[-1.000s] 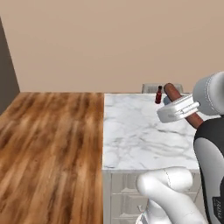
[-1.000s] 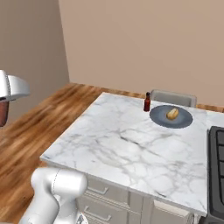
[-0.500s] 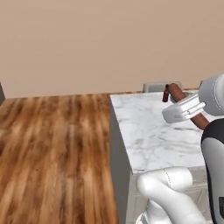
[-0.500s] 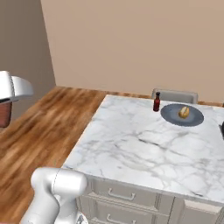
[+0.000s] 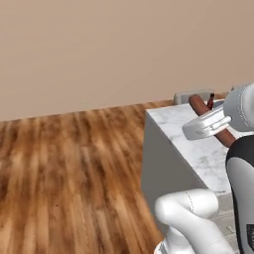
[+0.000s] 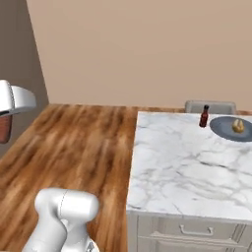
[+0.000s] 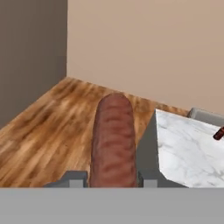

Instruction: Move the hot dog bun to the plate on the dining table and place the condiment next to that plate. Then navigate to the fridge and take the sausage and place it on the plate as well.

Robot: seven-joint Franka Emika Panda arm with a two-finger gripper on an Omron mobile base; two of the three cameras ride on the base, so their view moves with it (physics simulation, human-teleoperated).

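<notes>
The pincer is pinching the sausage, whose reddish-brown length sticks straight out from between the two fingers in the hand view. In the left base view the sausage slants through the white hand, held in the air over the floor to the left of the dining table, well short of the plate. In the right base view the table shows its white, grey-veined marble top, and the plate lies at its far right end. The hot dog bun rests on the plate. The condiment stands upright just beside the plate, on the side toward the wooden floor, apart from the plate's rim. A grey chair back shows behind the table, just beyond the condiment and plate.
</notes>
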